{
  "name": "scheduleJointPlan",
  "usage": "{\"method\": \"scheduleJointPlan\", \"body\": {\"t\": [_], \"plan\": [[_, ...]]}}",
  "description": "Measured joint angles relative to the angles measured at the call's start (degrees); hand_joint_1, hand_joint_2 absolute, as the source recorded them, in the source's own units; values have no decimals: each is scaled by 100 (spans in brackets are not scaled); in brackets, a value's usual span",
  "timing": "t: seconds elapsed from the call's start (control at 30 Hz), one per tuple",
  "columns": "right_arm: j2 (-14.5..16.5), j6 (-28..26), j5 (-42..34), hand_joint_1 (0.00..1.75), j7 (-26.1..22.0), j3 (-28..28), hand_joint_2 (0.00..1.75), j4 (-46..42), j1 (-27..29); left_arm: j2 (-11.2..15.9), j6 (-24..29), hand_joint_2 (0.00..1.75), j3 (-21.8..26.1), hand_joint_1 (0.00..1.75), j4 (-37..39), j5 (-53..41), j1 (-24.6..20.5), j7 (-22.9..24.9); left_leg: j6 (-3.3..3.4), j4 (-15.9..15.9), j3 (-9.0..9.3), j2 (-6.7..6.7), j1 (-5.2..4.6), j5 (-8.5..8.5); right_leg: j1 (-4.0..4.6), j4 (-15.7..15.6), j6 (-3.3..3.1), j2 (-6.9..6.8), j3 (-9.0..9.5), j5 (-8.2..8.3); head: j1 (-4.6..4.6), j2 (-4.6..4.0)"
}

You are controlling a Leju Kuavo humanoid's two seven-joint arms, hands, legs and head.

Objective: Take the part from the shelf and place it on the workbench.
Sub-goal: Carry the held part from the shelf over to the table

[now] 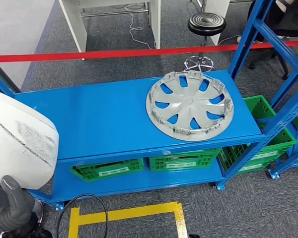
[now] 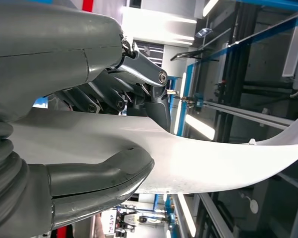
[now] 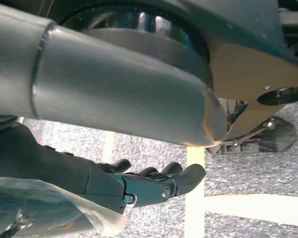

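Note:
A large white curved panel [image 1: 20,144] hangs at the lower left of the head view, held by my left hand [image 1: 12,206]. In the left wrist view that hand [image 2: 65,59] clamps the white panel [image 2: 200,158], with the thumb [image 2: 102,178] on one face and the darker fingers [image 2: 140,84] on the other. A silver wheel cover [image 1: 189,105] lies flat on the right half of the blue shelf top [image 1: 95,116], apart from both hands. My right hand [image 3: 140,186] hangs over the grey floor with its fingers stretched out and nothing in them.
Green crates [image 1: 108,168] sit on the shelf's lower level. A red barrier tape [image 1: 102,53] runs behind the shelf, with a black stool [image 1: 206,22] beyond it. Blue rack posts [image 1: 274,44] stand at the right. Yellow floor tape [image 1: 140,213] and a black cable loop [image 1: 82,208] lie in front.

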Motion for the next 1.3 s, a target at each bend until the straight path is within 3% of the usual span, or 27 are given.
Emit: {"method": "scheduleJointPlan", "body": {"t": [0.03, 0.13, 0.2, 0.3, 0.37, 0.43, 0.47, 0.5, 0.53, 0.57, 0.6, 0.63, 0.7, 0.77, 0.83, 0.87, 0.93, 0.97, 1.0, 1.03, 1.07, 1.13, 1.2, 1.23, 1.3], "plan": [[-1, 0, 2, 0, 0, 1, 0, 0, -2, 7, 0, 175, -2, 175, 0, 2, 8, -1, 31, -119, 128, 0, -7, 96, 17, 1, -4, -4, -35, 32, 1, 0], [-1, -3, 15, 0, -5, 5, 0, 0, -15, 19, 0, 175, -17, 175, -5, 3, 12, -2, 160, -1292, 848, -2, -56, 514, 50, 0, 13, 4, -112, 130, 3, 0], [-1, -38, 62, 0, -51, 13, 0, 0, -23, 27, 12, 175, -31, 175, -21, 6, 23, -2, 187, -1715, 1051, -5, -96, 569, 49, -11, 65, 6, -146, 205, 5, 0], [1, -233, 163, 0, -267, 27, 0, 1, -31, 54, 41, 175, -57, 175, -54, 119, 96, 7, 198, -1804, 976, 7, -101, 689, 33, -34, 171, 10, -186, 267, 3, 0], [4, -403, 193, 0, -463, 34, 0, 2, -40, 72, 43, 175, -74, 175, -73, 237, 161, 22, 258, -1860, 870, 27, -79, 821, 34, 200, 219, 20, -301, -58, 26, 0], [7, -499, 207, 0, -558, 38, 0, 2, -51, 89, 33, 175, -76, 175, -81, 299, 216, 33, 304, -1857, 732, 34, -92, 929, 33, 796, 240, 23, -454, -606, 57, 0], [7, -519, 218, 0, -567, 41, 0, 2, -55, 96, 25, 175, -76, 175, -80, 312, 232, 36, 311, -1851, 657, 34, -106, 984, 34, 1114, 246, 23, -494, -762, 64, 0], [7, -544, 238, 0, -567, 47, 0, 2, -60, 101, 13, 175, -76, 175, -79, 322, 241, 37, 314, -1844, 578, 35, -122, 1042, 36, 1330, 248, 23, -483, -775, 65, 0], [7, -575, 257, 0, -568, 53, 0, 2, -65, 102, -3, 175, -75, 175, -78, 330, 242, 37, 316, -1836, 502, 35, -138, 1096, 39, 1385, 243, 23, -400, -655, 64, 0], [7, -607, 271, 0, -575, 58, 0, 1, -68, 101, -23, 175, -74, 175, -77, 339, 241, 37, 314, -1824, 432, 34, -153, 1145, 43, 1243, 227, 23, -222, -459, 64, 0], [7, -634, 274, 0, -595, 61, 0, 0, -71, 97, -57, 175, -72, 175, -77, 352, 241, 37, 309, -1804, 378, 33, -163, 1185, 51, 924, 201, 24, 39, -292, 63, 0], [7, -645, 258, 0, -623, 61, 0, -2, -79, 90, -100, 175, -69, 175, -77, 367, 241, 37, 296, -1780, 333, 33, -177, 1219, 64, 510, 173, 24, 344, -240, 63, 0], [7, -626, 167, 0, -696, 57, 0, -3, -105, 75, -215, 175, -64, 175, -77, 394, 243, 38, 253, -1737, 274, 38, -186, 1294, 91, -190, 127, 30, 786, -341, 59, 0], [8, -580, -10, 0, -821, 20, 0, -4, -118, 63, -302, 175, -63, 175, -78, 396, 254, 37, 194, -1723, 225, 44, -190, 1382, 101, -419, 96, 36, 844, -410, 57, 0], [18, -584, -235, 0, -1062, -84, 0, -10, -112, 58, -321, 175, -62, 175, -83, 371, 302, 29, 129, -1649, 159, 26, -188, 1277, 73, -444, 36, 13, 741, -339, 43, 1], [27, -612, -331, 0, -1208, -152, 0, -15, -107, 60, -308, 175, -62, 175, -89, 358, 339, 23, 93, -1495, 111, 15, -180, 1067, 55, -453, -5, -4, 682, -281, 25, 1], [40, -676, -436, 0, -1450, -281, 0, -24, -100, 65, -268, 175, -60, 175, -102, 346, 406, 15, 22, -882, -3, 6, -136, 471, 47, -448, -48, -33, 573, -171, -2, 0], [43, -691, -462, 0, -1510, -335, 0, -26, -98, 68, -251, 175, -57, 175, -106, 344, 430, 12, -9, -516, -48, 7, -114, 258, 47, -436, -51, -45, 519, -117, -7, 0], [44, -679, -483, 0, -1520, -385, 0, -26, -101, 70, -244, 175, -54, 175, -107, 341, 445, 10, -33, -245, -56, 7, -96, 193, 47, -415, -46, -55, 458, -66, -6, 0], [44, -643, -509, 0, -1497, -433, 0, -26, -104, 72, -245, 175, -51, 175, -108, 337, 452, 8, -51, -139, 1, 7, -77, 269, 46, -382, -37, -62, 388, -21, -5, 0], [44, -577, -539, 0, -1456, -481, 0, -26, -108, 73, -252, 175, -49, 175, -108, 333, 451, 7, -61, -247, 146, 7, -58, 436, 44, -340, -24, -66, 302, 16, -6, 0], [42, -369, -610, 0, -1408, -580, 0, -29, -110, 72, -280, 175, -49, 175, -108, 327, 424, 3, -63, -945, 642, 2, -29, 706, 45, -238, 14, -67, 146, 69, -7, 0], [36, -105, -704, 0, -1456, -684, 0, -37, -114, 67, -327, 175, -48, 175, -108, 311, 374, 0, -30, -1590, 1014, -10, -34, 698, 56, -163, 77, -58, 37, 130, -2, 0], [33, 10, -748, 0, -1512, -741, 0, -41, -117, 64, -358, 175, -48, 175, -109, 299, 355, -1, -13, -1723, 1063, -16, -48, 648, 59, -146, 113, -54, -5, 173, 0, 0], [32, 155, -791, 0, -1632, -833, 0, -40, -112, 60, -425, 175, -46, 175, -120, 279, 350, -2, 56, -1783, 975, -6, -51, 676, 52, -129, 188, -48, -88, 242, 3, 0]]}}
